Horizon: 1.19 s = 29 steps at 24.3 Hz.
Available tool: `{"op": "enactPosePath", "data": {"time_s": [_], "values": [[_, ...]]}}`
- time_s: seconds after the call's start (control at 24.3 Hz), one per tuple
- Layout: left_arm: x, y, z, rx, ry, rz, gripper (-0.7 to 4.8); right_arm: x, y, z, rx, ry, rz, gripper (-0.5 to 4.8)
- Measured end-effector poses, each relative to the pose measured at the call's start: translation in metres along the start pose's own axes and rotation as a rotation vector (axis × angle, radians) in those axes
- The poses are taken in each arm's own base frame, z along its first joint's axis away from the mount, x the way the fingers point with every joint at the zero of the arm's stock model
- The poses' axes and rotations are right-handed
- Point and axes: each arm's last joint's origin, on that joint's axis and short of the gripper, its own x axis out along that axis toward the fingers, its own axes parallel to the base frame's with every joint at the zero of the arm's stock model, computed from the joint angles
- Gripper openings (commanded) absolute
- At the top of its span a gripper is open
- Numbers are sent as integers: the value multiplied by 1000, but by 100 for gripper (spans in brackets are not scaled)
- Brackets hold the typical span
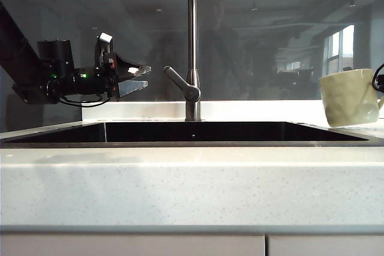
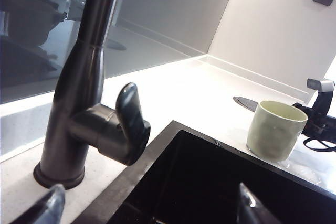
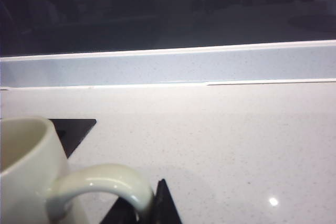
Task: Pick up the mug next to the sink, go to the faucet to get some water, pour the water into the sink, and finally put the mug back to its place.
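Mug: pale cream, faceted; stood nearly upright at the right edge of the exterior view, mouth up and tipped slightly, its base clear of the countertop; loop handle turned toward the right gripper; that gripper's jaws were nearly closed on the handle, one dark finger visible just beside the loop; mug beyond the right end of the sink. Left gripper: jaws wide apart, holding nothing, level with the faucet lever and just left of it, well apart from the mug. Surface: pale speckled counter, dark basin; glossy dark backsplash behind, reflecting a room.
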Motion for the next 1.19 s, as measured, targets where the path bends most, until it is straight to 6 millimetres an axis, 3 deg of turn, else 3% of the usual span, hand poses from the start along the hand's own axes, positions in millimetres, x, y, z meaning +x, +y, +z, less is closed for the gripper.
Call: {"op": "enactPosePath", "data": {"time_s": [0.21, 0.78, 0.82, 0.87, 0.95, 1.19], "values": [[0, 0, 0, -3, 0, 0, 422, 2, -2, -15, 35, -41, 1, 22], [0, 0, 0, -3, 4, -6, 422, 5, 4, -18, 39, -47, -3, 23], [0, 0, 0, -3, 4, -6, 422, 5, 4, -18, 39, -47, -3, 29], [0, 0, 0, -3, 4, -6, 422, 5, 4, -18, 39, -47, -3, 95], [0, 0, 0, -3, 4, -6, 422, 5, 4, -18, 39, -46, -2, 158], [0, 0, 0, -3, 4, -6, 422, 6, 4, -17, 43, -53, 5, 158]]}}
